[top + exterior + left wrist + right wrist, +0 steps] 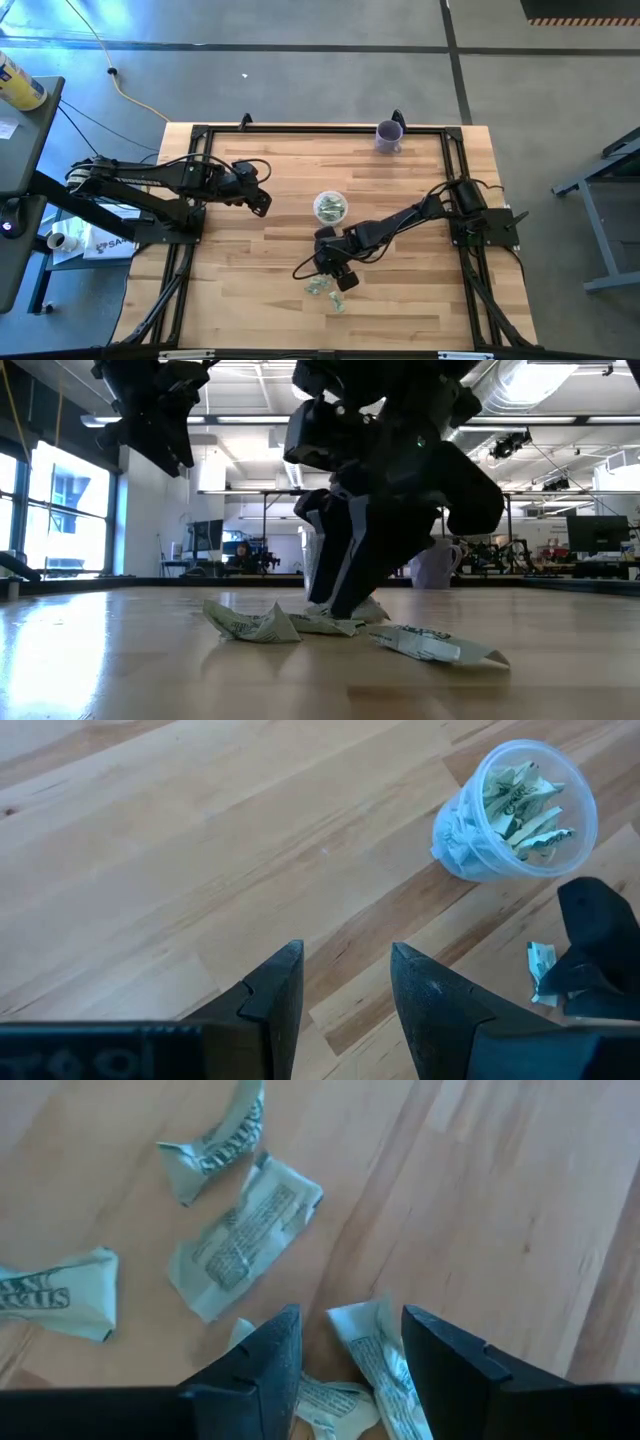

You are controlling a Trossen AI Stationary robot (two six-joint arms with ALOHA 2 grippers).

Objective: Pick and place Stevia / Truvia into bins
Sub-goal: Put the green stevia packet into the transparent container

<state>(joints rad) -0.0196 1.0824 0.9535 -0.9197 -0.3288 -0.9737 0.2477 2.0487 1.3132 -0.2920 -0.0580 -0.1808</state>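
Several crinkled pale green and white Stevia packets lie flat on the wooden table, near its front edge. My right gripper is open and slants down among them, one finger on each side of one packet. In the low view its fingertips reach the tabletop. The clear cup, holding several packets, stands upright just beyond them. My left gripper hangs open above bare wood to the left of the cup. My right gripper straddles one crinkled packet that lies on the table. It comes slanting down from the table's right and far side. Whether its fingers touch that packet I cannot tell.
A purple cup stands at the table's far edge, right of centre. Loose packets lie spread around my right gripper's fingers. A black frame borders the table.
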